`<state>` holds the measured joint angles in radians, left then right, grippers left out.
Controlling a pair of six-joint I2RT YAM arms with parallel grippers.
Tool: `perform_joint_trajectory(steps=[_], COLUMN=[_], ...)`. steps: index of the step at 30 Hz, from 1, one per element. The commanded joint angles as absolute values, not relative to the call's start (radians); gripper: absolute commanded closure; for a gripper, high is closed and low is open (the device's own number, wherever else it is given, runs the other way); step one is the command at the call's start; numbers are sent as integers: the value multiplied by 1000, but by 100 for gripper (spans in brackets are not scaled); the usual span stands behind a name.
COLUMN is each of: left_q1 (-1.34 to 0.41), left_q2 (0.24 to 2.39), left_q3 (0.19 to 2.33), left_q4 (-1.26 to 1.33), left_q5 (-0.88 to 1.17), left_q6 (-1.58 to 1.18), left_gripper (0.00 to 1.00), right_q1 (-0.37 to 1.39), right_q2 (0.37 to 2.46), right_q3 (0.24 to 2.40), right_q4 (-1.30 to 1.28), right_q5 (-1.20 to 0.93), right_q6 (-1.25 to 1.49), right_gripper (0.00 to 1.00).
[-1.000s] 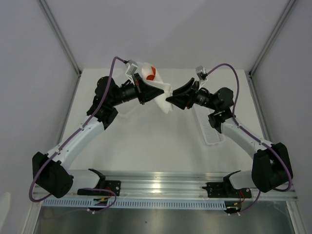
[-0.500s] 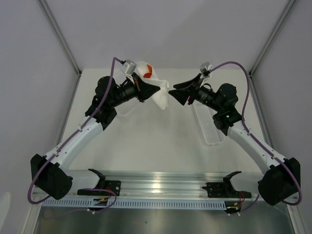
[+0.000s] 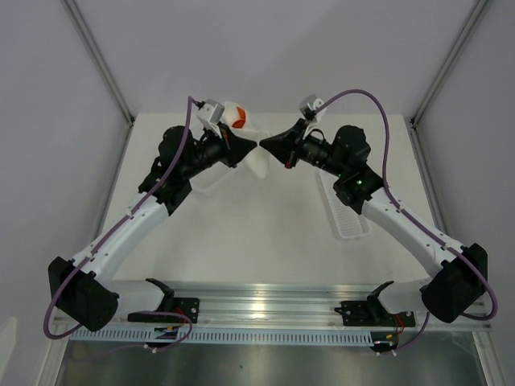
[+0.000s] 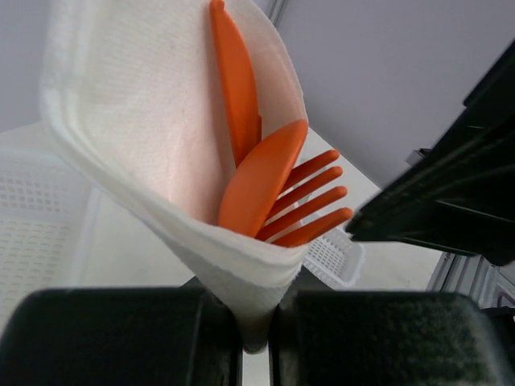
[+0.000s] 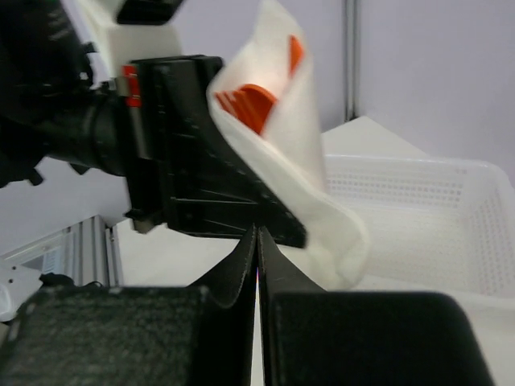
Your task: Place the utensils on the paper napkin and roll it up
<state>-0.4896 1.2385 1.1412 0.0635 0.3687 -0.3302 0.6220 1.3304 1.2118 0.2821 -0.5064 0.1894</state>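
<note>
The napkin [image 4: 153, 121] is white with a fine dotted emboss, and the cutlery [image 4: 257, 181] inside it is bright orange all over. The left gripper [image 4: 256, 326] and the right gripper [image 5: 257, 257] are matt black, and the left one's housing carries a small red mark. The arms [image 3: 137, 229] have white links and black joints, with purple cables [image 3: 48, 318] running along them. The basket [image 5: 418, 201] is white with a grid of small holes, as is the narrow tray [image 3: 348, 217] on the right. The table [image 3: 257, 233] is off-white, the walls [image 3: 282, 48] pale grey, and the near rail [image 3: 273, 301] silvery metal.
</note>
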Motion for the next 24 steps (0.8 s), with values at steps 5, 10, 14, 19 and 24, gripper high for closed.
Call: perform_joint_trajectory(steps=[5,10,14,19,24], left_q1=[-499,-500,-503,-506,-508], left_q2=[1189,1187,1189,1184,1183], left_q3=[1158,1149,1143,1140,1138], left_q4=[89,106,115,110,104], left_q5=[388,439,474,486,466], left_q6=[-316,-334,-362,-371,-356], left_gripper=[99,99,99,99,99], right_q1=[581,548,537,534,528], right_q2=[1371,1381,1385,1384,1374], right_q3=[1253,1241,1236,1236,1247], right_q4=[301,273,281,272,259], right_q5=[-466,-434,-422,-403,-426], right_q6=[209,215,225,222,215], right_gripper=[100,100,100,100,100])
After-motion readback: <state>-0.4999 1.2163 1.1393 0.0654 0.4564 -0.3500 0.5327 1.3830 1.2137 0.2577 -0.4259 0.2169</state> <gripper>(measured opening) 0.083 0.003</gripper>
